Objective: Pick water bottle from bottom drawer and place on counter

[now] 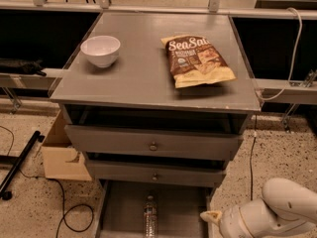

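The water bottle (150, 219) lies lengthwise on the grey floor of the open bottom drawer (121, 207), cap pointing toward the cabinet. The grey counter (143, 76) forms the cabinet top. My white arm reaches in from the bottom right, and my gripper (211, 216) shows only as a pale yellowish tip at the drawer's right wall, to the right of the bottle and apart from it. Nothing can be seen held in it.
A white bowl (100, 50) stands at the counter's left and a SeaSalt snack bag (200, 60) lies at its right. Two knobbed drawers (153, 145) sit slightly ajar above the bottom one. A cardboard box (62, 155), a black stand leg (20, 162) and cables lie on the floor to the left.
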### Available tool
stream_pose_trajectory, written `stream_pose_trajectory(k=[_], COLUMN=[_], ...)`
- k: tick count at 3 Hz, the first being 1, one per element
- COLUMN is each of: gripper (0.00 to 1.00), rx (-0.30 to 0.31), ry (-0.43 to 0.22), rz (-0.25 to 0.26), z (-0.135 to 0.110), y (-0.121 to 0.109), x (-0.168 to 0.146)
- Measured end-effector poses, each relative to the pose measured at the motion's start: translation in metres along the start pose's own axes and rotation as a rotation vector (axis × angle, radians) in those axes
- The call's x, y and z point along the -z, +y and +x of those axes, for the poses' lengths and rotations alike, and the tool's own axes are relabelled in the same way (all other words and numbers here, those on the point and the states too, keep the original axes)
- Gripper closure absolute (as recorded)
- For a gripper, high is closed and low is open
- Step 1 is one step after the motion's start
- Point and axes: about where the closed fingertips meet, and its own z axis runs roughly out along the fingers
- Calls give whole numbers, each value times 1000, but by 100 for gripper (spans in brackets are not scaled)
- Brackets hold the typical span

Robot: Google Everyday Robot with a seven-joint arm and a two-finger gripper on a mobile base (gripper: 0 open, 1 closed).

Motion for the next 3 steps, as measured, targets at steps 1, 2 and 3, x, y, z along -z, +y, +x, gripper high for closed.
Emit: stream_pose_trajectory(k=[1,2,3], gripper=[0,0,0], rx=[-7,-50,-78], ry=[-16,-54,-67], rz=[-7,-6,4], z=[1,9,13], y=[-3,-27,-48], x=[-4,-16,-18])
